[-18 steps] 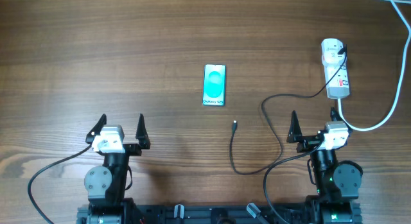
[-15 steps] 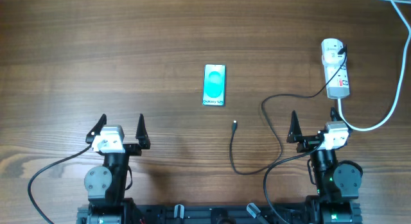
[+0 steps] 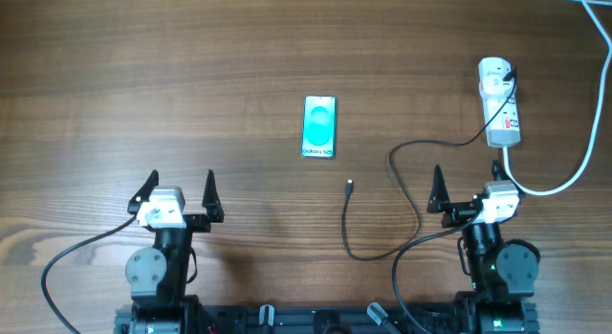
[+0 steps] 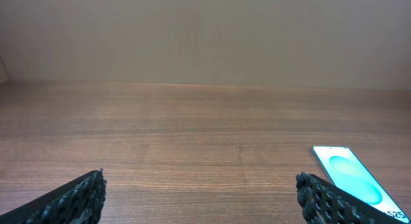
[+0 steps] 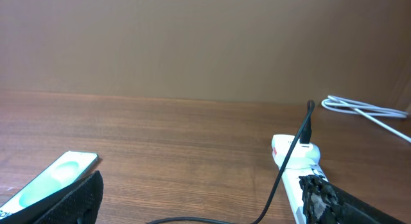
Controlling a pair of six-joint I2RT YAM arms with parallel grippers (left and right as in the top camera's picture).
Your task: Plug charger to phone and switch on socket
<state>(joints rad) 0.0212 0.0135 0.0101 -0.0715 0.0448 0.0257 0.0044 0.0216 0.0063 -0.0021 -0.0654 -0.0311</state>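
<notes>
Both claws are spread wide and hold nothing; your left claw (image 3: 179, 192) sits at the desk's (image 3: 143, 66) near left, your right claw (image 3: 469, 186) at the near right. The charger's connector tip (image 3: 350, 186) lies on the desk between them, at about 9 o'clock from the right claw and 3 o'clock from the left; the right looks nearer, so I'd lead with it. The tip's last stretch runs 6 to 12 o'clock, nose toward 12; the phone (image 3: 319, 126) rests screen-up at roughly 11 o'clock from the tip, long axis also 6 to 12, text end facing 6. The socket (image 3: 500, 114) lies near 1 o'clock from the right claw, the charger (image 3: 406, 195) already plugged into it.
</notes>
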